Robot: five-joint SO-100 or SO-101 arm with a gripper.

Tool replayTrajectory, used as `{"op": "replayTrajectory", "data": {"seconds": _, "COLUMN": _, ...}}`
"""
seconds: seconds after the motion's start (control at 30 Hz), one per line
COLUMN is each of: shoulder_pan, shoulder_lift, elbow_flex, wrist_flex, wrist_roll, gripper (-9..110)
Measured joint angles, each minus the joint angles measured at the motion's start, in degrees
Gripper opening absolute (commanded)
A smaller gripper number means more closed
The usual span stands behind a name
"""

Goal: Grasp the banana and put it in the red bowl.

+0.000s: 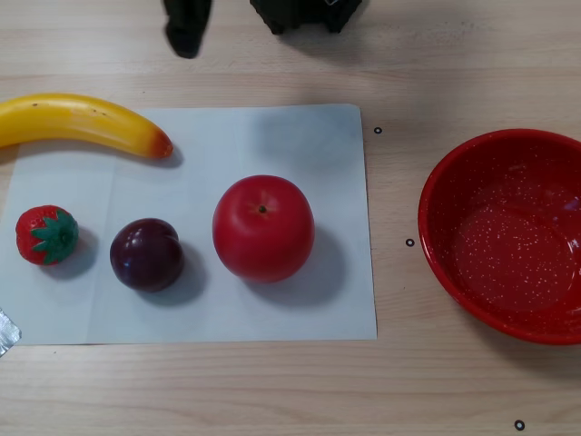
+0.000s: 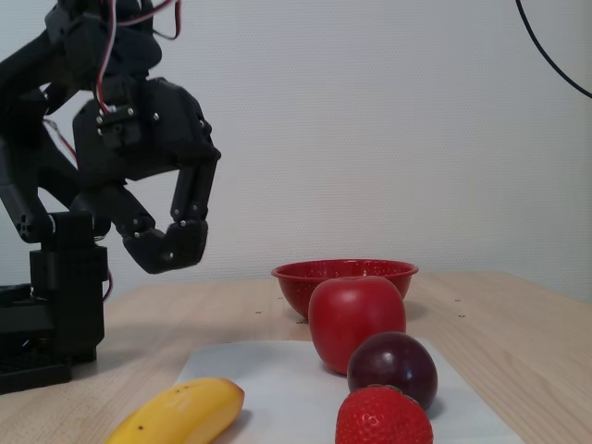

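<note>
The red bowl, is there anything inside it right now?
The red bowl looks empty in the other view: only its white-flecked inside shows. Its right edge is cut off by the frame, so that sliver cannot be checked.

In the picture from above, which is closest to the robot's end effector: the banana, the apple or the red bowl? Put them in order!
Seen from above, the end effector is at the top edge, left of the middle.
1. The banana, just below it at upper left.
2. The apple, farther down, in the middle of the paper.
3. The red bowl, far off at the right.
</note>
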Motion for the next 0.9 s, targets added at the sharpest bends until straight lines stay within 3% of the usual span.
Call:
{"op": "replayTrajectory", "data": {"seconds": 0.47, "shoulder_pan": -14.9, "shoulder_lift": -24.8, "elbow_flex": -27.2, "wrist_flex": 10.1, "wrist_roll": 11.1, "gripper": 7}}
{"op": "replayTrajectory", "data": {"seconds": 0.9, "shoulder_pan": -22.1, "shoulder_lift": -45.8, "elbow_flex": -46.4, "wrist_flex": 13.3, "wrist_roll": 20.3, "gripper": 11}}
